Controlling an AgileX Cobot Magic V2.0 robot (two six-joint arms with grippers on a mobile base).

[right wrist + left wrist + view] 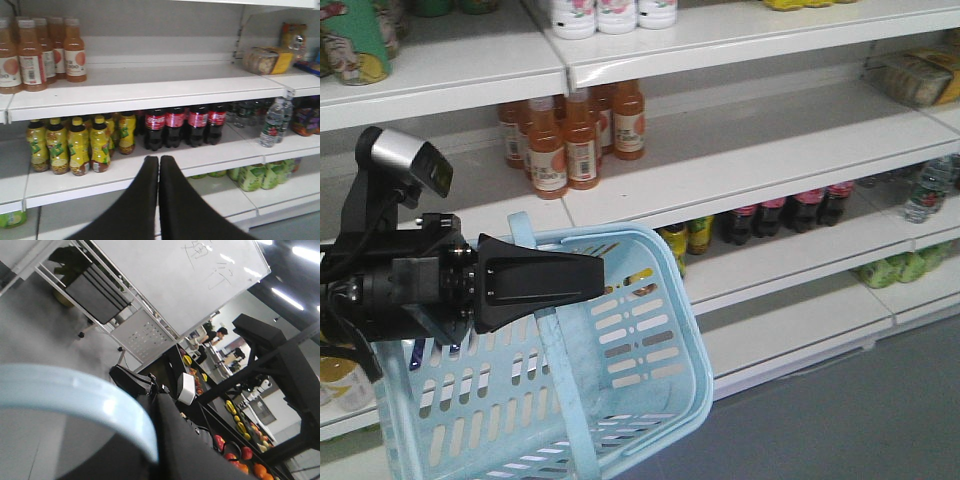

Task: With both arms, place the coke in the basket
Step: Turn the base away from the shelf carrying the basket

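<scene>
The white shelves (770, 170) fill the whole wall in front of me, several boards one above the other. Before them, low on the left side, the light blue basket (650, 400) hangs in the air, clearly tilted. Its flat handle (565, 400) runs up across the open top. The left arm reaches in from the left with its silver-grey camera (410, 160) on top. The left gripper (595, 277) lies across this handle, and its black fingers look pressed together on it. In the left wrist view the handle is only a pale blue arc very close to the lens.

The right gripper (159, 165) points at the shelves with its two black fingers squeezed against each other and nothing between them. Behind it stand dark cola bottles (182, 125) with red labels, and just beside them, to their left, yellow bottles (75, 147). One board higher stand orange juice bottles (570, 140). Where the coke is, I can see from these views: beside the yellow bottles.
</scene>
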